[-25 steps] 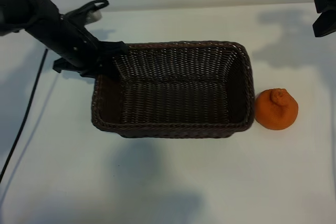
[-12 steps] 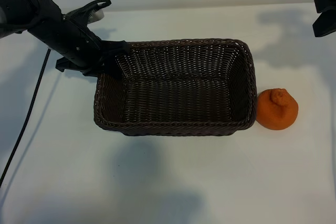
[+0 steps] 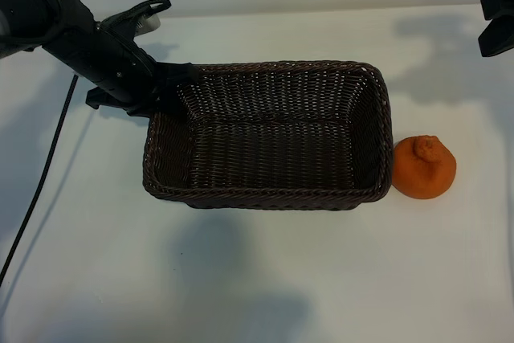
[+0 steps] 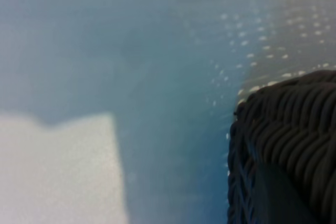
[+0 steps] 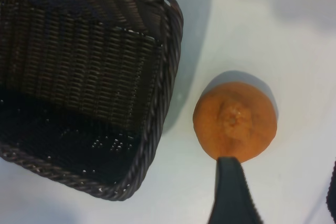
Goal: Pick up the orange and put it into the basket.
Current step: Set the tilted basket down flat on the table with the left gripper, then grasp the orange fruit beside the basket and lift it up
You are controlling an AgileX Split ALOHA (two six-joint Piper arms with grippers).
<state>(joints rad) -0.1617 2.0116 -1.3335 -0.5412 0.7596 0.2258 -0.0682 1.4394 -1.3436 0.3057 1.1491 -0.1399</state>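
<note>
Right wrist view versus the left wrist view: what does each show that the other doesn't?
Only the right wrist view shows the orange, sitting on the table just outside the basket, with one finger of the open right hand near it, and the basket's empty interior. Only the left wrist view shows a close-up of the basket's outer corner at the left hand. Both share the dark wicker basket and the white table.

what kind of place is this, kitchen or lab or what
Most likely a robot test bench, not a kitchen: a bare white table holding only a wicker basket and an orange, two black robot arms reaching in from the far corners, and a loose cable trailing across the tabletop.
</note>
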